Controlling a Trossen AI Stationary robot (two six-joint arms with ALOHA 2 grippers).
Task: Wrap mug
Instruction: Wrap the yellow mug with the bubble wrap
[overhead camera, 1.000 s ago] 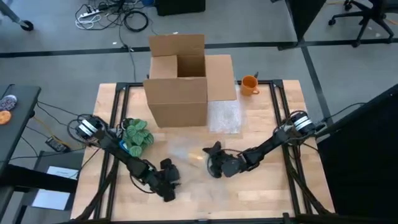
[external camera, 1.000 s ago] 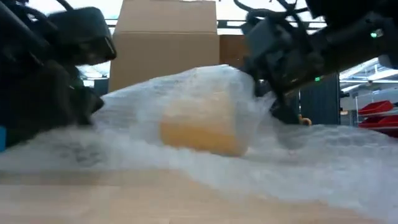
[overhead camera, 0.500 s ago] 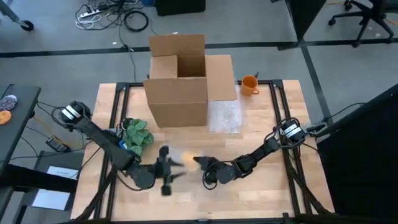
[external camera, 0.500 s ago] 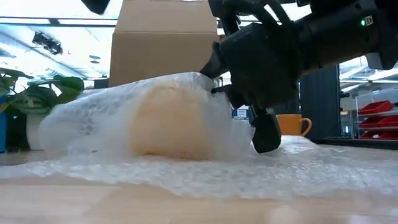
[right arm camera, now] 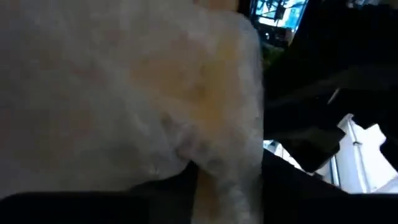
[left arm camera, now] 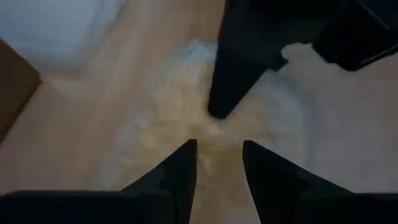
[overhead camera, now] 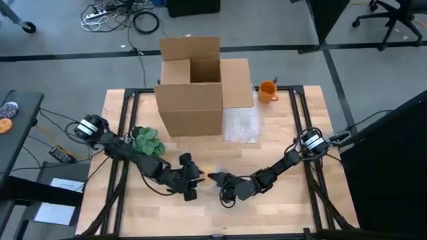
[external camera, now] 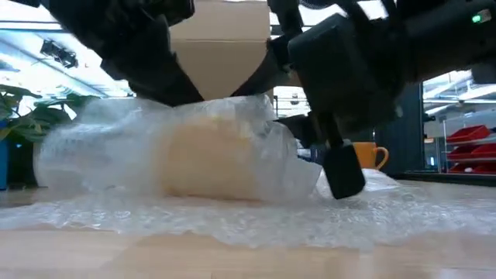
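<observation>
A yellowish mug (external camera: 209, 159) lies on its side on the table, covered by bubble wrap (external camera: 116, 147) whose loose skirt spreads over the wood. In the high view the bundle (overhead camera: 208, 174) sits between my two grippers. My left gripper (overhead camera: 189, 180) stands open over the bundle's left part, fingertips (left arm camera: 186, 155) just above the wrap. My right gripper (overhead camera: 224, 188) is at the bundle's right end, open, with bubble wrap between its fingers. One right finger (external camera: 343, 172) points down beside the bundle. My left gripper hangs over the wrapped mug from above; whether its fingertips touch the wrap, I cannot tell. My right gripper is open around the bubble wrap (right arm camera: 225, 180) at the bundle's right end, coming from the table's right, slanting down. The wrap lies draped over the mug, and the bundle rests on the table.
An open cardboard box (overhead camera: 192, 87) stands at the table's far middle. A second sheet of bubble wrap (overhead camera: 241, 124) lies at its right. An orange mug (overhead camera: 267, 90) sits at the far right, and a green plant (overhead camera: 147, 143) at the left.
My left gripper has swung from the near edge up and toward the right, ending over the bundle. My right gripper has gone toward the near-left with the wrap, drawing it over the mug. The bundle has shifted toward the left and lies lower and flatter.
</observation>
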